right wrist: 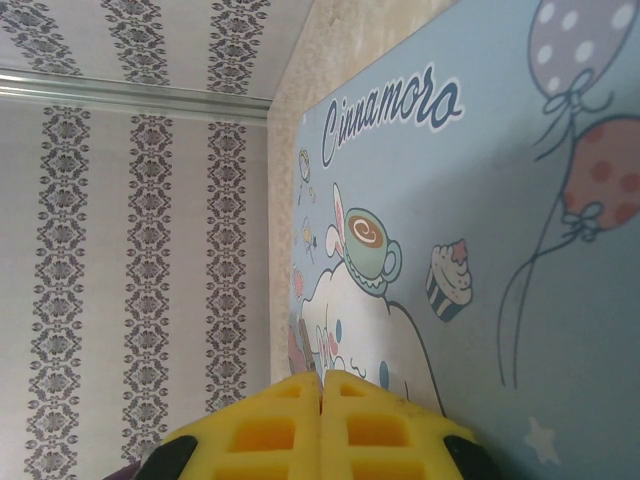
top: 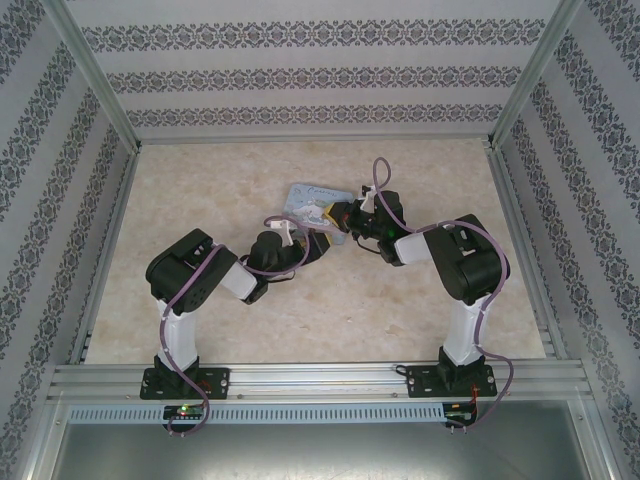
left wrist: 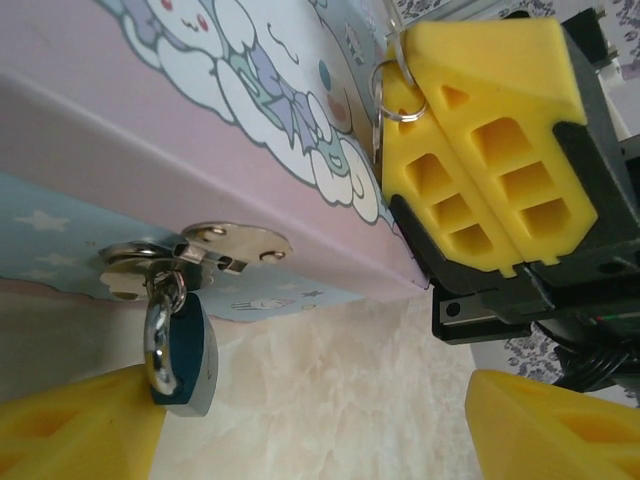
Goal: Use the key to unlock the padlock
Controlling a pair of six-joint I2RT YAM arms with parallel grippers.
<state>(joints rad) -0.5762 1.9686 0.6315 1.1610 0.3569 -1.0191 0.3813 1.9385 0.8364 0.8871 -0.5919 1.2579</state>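
The padlock point(left wrist: 186, 352), small with a blue body and silvery shackle, hangs from the metal hasp point(left wrist: 195, 250) on the front of the cartoon-printed tin point(left wrist: 230, 120). My left gripper point(left wrist: 310, 425) is open and low against the tin's front, its left fingertip point(left wrist: 75, 430) right beside the padlock. My right gripper point(left wrist: 400, 60) is shut above the tin's lid point(right wrist: 480, 200). A small silvery ring point(left wrist: 400, 92) sticks out at its tip, and the key's blade is hidden between the pads. From above, both grippers meet at the tin point(top: 312, 197), left point(top: 322, 240) and right point(top: 342, 216).
The tin lies mid-table on the beige marbled surface point(top: 250, 180). Patterned walls point(top: 320, 70) and aluminium rails point(top: 110, 230) enclose the table on three sides. Cables loop over both arms.
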